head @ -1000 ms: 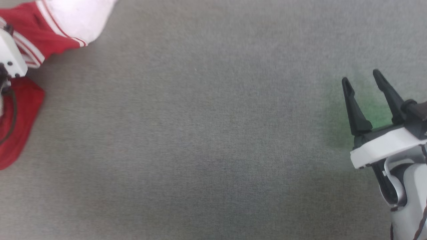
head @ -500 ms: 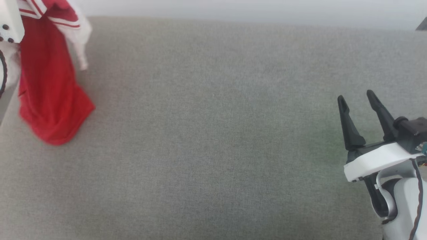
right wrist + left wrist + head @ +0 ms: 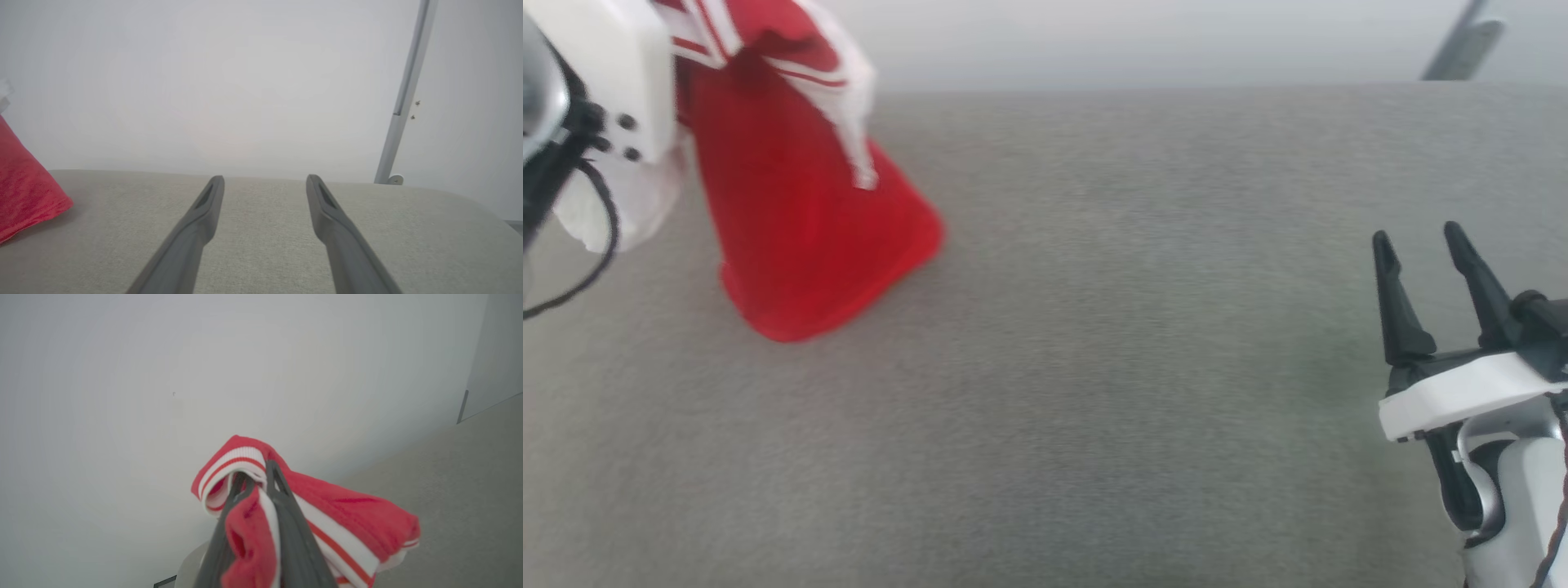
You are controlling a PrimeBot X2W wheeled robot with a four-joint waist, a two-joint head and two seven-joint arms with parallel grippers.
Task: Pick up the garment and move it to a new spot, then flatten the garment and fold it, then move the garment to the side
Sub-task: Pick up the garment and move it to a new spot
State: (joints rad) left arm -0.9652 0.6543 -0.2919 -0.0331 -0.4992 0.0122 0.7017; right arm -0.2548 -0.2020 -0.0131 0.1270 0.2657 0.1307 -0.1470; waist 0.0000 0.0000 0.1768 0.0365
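Hanging from the left gripper [image 3: 256, 477], which pinches its striped trim, the garment [image 3: 800, 237] dangles at upper left in the head view, lower edge down at the grey fabric surface [image 3: 1094, 367]. Right gripper [image 3: 1417, 238] sits spread and empty, well apart at lower right.

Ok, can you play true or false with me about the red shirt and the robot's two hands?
1. The left gripper is shut on the garment. True.
2. The right gripper holds the garment too. False: its fingers stand apart with nothing between them, well away from the garment.
3. The garment lies flat and folded. False: it hangs bunched from the left gripper, its red end down by the grey surface.
4. The garment is red with red-and-white striped trim. True.
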